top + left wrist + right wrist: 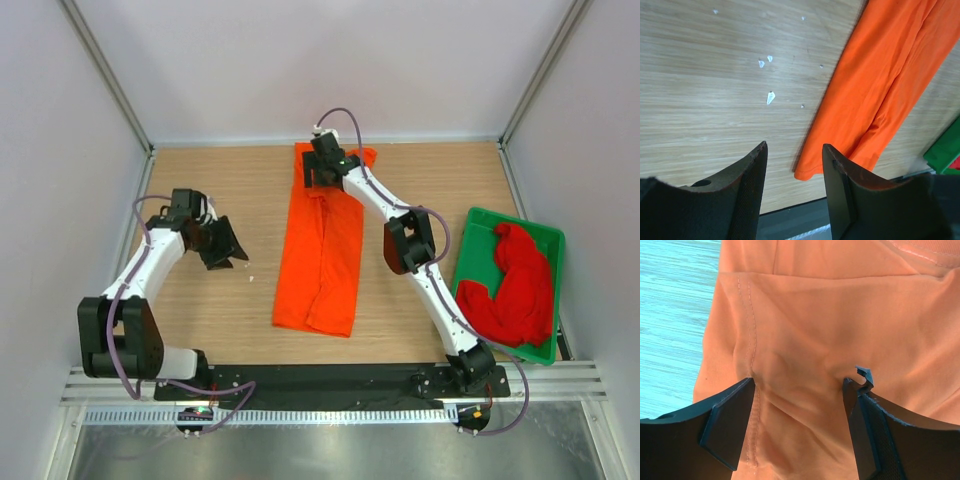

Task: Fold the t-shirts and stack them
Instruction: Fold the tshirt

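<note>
The orange t-shirt (pixel 322 250) lies folded lengthwise into a long strip in the middle of the table. My right gripper (pixel 322 178) is open at the strip's far end, its fingertips (pixel 735 395) pressing down into the orange cloth (pixel 810 315), which bunches between them. My left gripper (pixel 228 250) is open and empty over bare wood left of the strip; its wrist view shows the strip's near left corner (pixel 807 172). The deep red t-shirt (pixel 512 290) lies crumpled in the green tray (pixel 482 222) at the right.
Small white specks (pixel 769 97) lie on the wooden table (pixel 220 190) near my left gripper. A black rail (pixel 330 380) runs along the near edge. White walls close off the left, right and back.
</note>
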Controlling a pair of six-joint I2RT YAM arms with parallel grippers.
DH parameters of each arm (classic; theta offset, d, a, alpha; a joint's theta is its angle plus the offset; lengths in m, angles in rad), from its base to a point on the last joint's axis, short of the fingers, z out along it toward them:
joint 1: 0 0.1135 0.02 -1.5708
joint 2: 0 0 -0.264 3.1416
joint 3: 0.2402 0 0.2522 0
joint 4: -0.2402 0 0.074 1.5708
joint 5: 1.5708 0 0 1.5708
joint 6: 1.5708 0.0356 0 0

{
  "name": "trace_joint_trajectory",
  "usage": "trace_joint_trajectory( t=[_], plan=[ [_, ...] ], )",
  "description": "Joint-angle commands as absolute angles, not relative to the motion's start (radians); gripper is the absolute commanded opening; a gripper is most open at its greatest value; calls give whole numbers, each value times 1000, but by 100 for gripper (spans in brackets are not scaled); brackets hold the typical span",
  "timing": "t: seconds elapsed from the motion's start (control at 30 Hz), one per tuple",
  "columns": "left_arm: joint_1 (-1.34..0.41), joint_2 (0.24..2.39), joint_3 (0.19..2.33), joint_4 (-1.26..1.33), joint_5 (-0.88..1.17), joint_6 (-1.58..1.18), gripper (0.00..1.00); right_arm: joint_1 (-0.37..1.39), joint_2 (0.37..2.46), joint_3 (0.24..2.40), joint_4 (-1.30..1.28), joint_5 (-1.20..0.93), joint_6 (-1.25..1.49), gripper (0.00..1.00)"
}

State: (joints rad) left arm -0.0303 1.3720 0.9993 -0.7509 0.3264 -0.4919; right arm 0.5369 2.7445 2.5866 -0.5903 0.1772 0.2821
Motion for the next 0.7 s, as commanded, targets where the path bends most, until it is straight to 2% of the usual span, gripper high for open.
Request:
trace_joint_trajectory(
  t=[0.0, 0.17, 0.3, 0.47, 0.6, 0.67],
  plan=[
    [-28, 1399, 960, -703, 429, -511, 49, 535, 2659, 2620, -571, 167, 256, 79],
    [-43, 1427, 916, -672, 503, -549, 50, 529, 2498, 2566, -664, 202, 291, 83],
    [-83, 1431, 888, -666, 514, -583, 50, 525, 2372, 2479, -776, 154, 305, 89],
    [-113, 1393, 832, -653, 503, -644, 51, 525, 2131, 2144, -801, 68, 310, 98],
    [-140, 1347, 784, -664, 506, -690, 51, 526, 1947, 1866, -782, 14, 395, 100],
    [-153, 1321, 769, -666, 491, -712, 51, 525, 1860, 1706, -756, -83, 414, 100]
  ],
)
